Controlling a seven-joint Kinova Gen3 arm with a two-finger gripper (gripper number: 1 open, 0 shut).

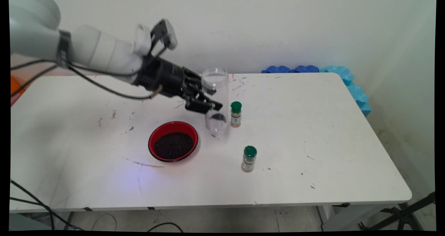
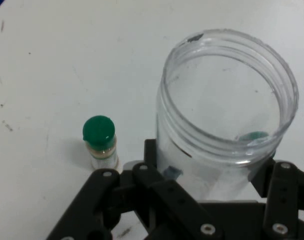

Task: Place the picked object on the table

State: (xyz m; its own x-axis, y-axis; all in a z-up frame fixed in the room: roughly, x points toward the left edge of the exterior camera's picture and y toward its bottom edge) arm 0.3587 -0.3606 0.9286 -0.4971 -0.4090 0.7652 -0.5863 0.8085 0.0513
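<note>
Hand view: the black tool (image 2: 216, 195) clamps a clear, round plastic jar (image 2: 226, 105) beside a green-capped bottle (image 2: 100, 142).

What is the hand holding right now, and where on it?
The hand is shut on the clear plastic jar, gripping its side wall about mid-height, below the open rim, with the jar upright.

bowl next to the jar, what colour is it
Red bowl, with dark contents; main view shows it best.

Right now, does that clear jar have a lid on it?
No, the clear jar is open: the hand view looks straight into its bare threaded mouth, with no lid.
</note>
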